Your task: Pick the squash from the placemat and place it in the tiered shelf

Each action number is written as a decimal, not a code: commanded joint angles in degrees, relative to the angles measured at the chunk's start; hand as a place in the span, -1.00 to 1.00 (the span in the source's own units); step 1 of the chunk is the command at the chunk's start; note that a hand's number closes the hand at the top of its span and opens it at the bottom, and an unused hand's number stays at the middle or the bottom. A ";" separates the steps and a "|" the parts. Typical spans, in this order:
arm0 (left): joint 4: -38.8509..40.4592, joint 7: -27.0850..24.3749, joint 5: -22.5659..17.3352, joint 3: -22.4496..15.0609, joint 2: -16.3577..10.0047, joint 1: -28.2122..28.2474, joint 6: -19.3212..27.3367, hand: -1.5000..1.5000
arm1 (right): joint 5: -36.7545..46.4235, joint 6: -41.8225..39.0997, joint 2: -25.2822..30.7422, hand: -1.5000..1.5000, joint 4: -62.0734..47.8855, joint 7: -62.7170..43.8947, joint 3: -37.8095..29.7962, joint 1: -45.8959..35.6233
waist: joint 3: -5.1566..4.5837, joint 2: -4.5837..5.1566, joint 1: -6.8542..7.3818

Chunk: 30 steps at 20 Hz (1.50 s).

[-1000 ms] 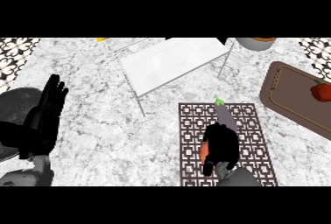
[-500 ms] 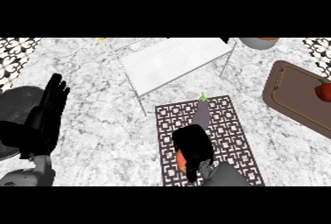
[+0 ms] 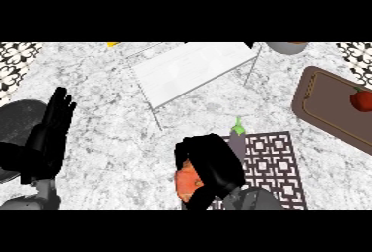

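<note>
My right hand [image 3: 212,166] is at the left edge of the patterned placemat [image 3: 280,162], fingers curled round an orange squash [image 3: 187,183] that peeks out at the hand's left side. A grey-purple piece with a green tip [image 3: 237,132] pokes out beyond the fingers; I cannot tell whether it belongs to the squash. The tiered shelf [image 3: 190,70], white with thin metal legs, stands farther back, apart from the hand. My left hand [image 3: 49,132] rests open at the left, fingers up.
At the right lies a brown cutting board [image 3: 323,106] with a red fruit [image 3: 361,100] on it. A dark round dish [image 3: 16,120] lies behind the left hand. A bowl [image 3: 288,47] and a yellow item [image 3: 112,44] are at the back edge.
My right hand has moved left from the middle of the placemat to its left edge, with the orange squash under it. The left hand stays still.
</note>
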<state>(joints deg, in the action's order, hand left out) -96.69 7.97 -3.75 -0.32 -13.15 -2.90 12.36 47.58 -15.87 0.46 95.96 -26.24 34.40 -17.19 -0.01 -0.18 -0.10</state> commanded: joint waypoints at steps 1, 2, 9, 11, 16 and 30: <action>-2.16 1.12 1.15 -0.84 0.20 0.58 0.62 0.00 | -6.70 1.02 -0.43 1.00 11.38 -5.90 -4.47 -1.51 | 0.04 -0.18 -0.16; -1.73 0.80 1.12 -1.09 0.62 2.01 0.50 0.00 | -7.99 2.37 -0.44 1.00 12.99 -10.02 -4.29 -3.40 | 0.01 -0.14 0.18; 1.34 1.76 3.19 -0.92 2.23 -3.37 2.52 0.00 | -5.01 -3.59 -0.23 1.00 19.39 -21.46 -13.36 -14.24 | -0.01 0.09 -0.23; -1.08 3.29 1.12 0.95 0.11 -2.48 -0.16 0.00 | -5.80 -1.41 -0.45 1.00 13.49 -19.52 -17.45 -18.96 | 0.00 0.17 0.42; -3.55 2.89 1.07 1.00 0.60 1.22 -1.97 0.00 | -5.40 0.55 0.24 1.00 9.72 -14.08 -22.14 -19.13 | 0.01 0.14 0.47; -1.91 1.75 3.15 0.90 3.01 -0.48 -2.21 0.00 | -4.04 19.85 -0.45 1.00 -23.72 1.12 -28.10 -31.89 | 0.01 0.35 1.05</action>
<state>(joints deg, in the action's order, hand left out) -97.16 8.63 -1.66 1.50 -10.86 -3.52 9.80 42.93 -2.32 0.19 81.71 -29.35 6.51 -45.70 0.00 0.12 0.70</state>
